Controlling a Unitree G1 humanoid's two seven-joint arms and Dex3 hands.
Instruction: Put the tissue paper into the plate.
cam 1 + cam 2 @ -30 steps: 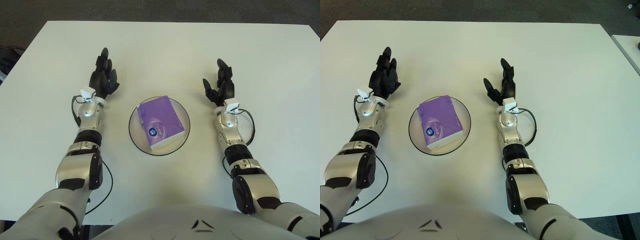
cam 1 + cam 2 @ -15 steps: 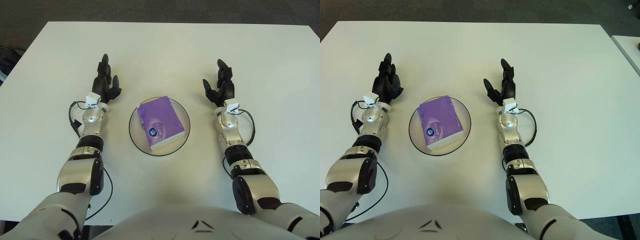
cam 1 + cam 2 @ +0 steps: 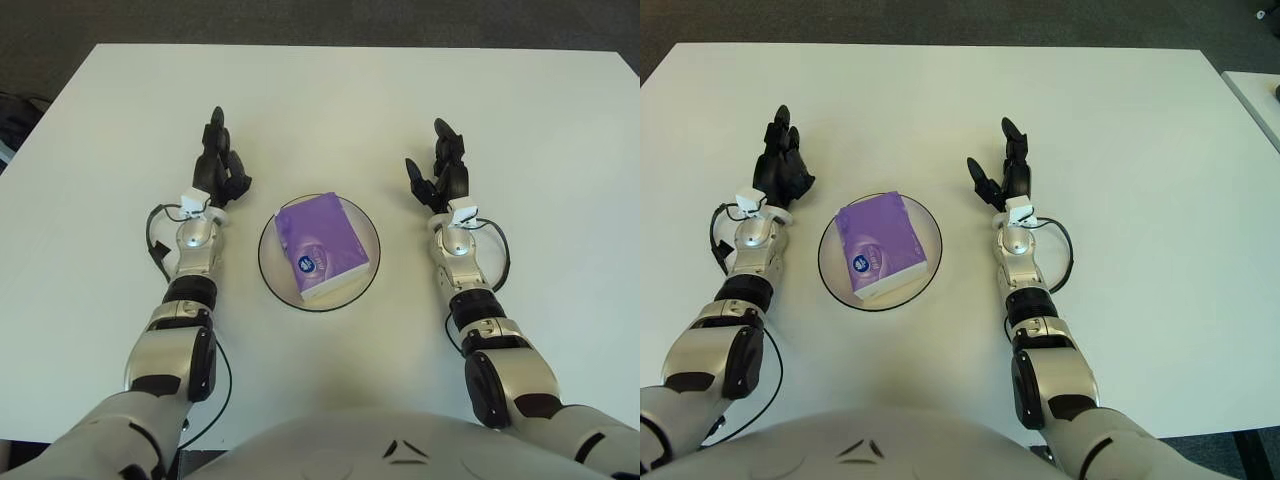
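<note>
Purple tissue pack [image 3: 318, 247] flat inside round plate [image 3: 366, 274], near centre, slightly skewed, label up. Plate on white table [image 3: 330, 100], midway between both arms.

Left hand [image 3: 220, 170] just left of plate, above table, fingers extended and loosely together, pointing away from body, gripping nothing. White wrist tag and thin black cable [image 3: 153, 240] along left forearm.

Right hand [image 3: 441, 178] right of plate, a little further off than left, fingers [image 3: 447, 140] close together and pointing away from body, thumb out toward plate, gripping nothing. Black cable [image 3: 497, 246] looping beside right wrist.

Neither hand touching pack or plate. Dark floor [image 3: 320, 20] beyond far table edge.
</note>
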